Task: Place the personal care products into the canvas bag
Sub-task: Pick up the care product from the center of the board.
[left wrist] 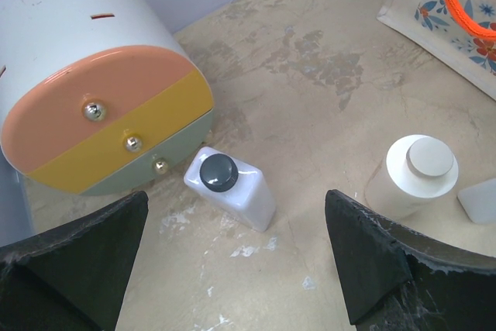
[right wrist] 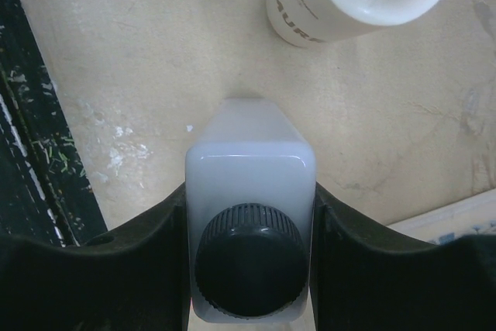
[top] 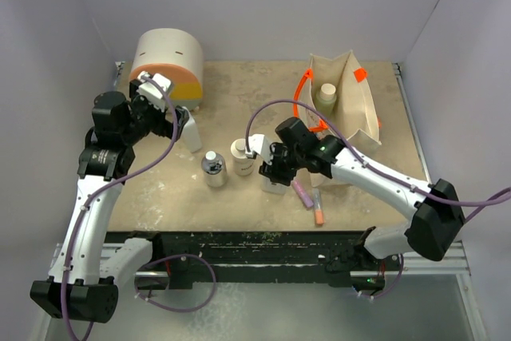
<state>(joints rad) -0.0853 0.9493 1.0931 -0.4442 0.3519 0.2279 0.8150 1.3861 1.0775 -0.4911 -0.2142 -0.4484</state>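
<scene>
- The white black-capped bottle (right wrist: 249, 168) sits bottom centre of the right wrist view. The right hand (right wrist: 249, 222) is clamped on it, fingers tight on both sides. Can't tell if it's off the surface (top: 255, 93) yet.
- Only one product is in the canvas bag (top: 363, 109) (upper right of the top view) as far as I can see. That's the green bottle (top: 326, 95), standing inside.
- Out on the surface are the cream jar (top: 242, 156) and the clear-grey bottle (top: 212, 168) mid-frame. The second white bottle (left wrist: 229, 187) is just in front of the round drawer box (top: 168, 57).
- The left hand (left wrist: 225, 269) hovers over that one, fingers wide apart, holding nothing.
- A pink tube (top: 303, 193) and an orange tube (top: 318, 213) lie near the bag's lower-left corner and probably need bagging too.
- Early days I reckon: one in, one gripped, the rest to go.
</scene>
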